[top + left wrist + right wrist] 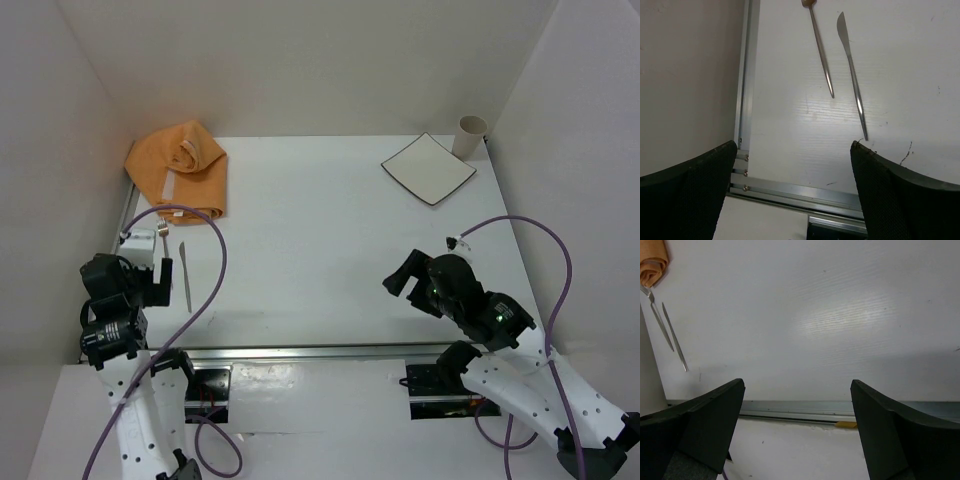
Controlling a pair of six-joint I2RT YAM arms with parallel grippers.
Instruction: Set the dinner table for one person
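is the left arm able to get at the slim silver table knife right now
Probably yes: the slim silver table knife lies flat just ahead of the open left gripper, with bare white tabletop between. Only the silver fork beside it sits close.

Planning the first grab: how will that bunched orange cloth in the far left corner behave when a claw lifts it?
The orange cloth lies in soft, rumpled folds, so it is probably floppy and would sag and unfold when lifted. It looks thin, so likely light. The fork lies near its edge; dragging might nudge that.
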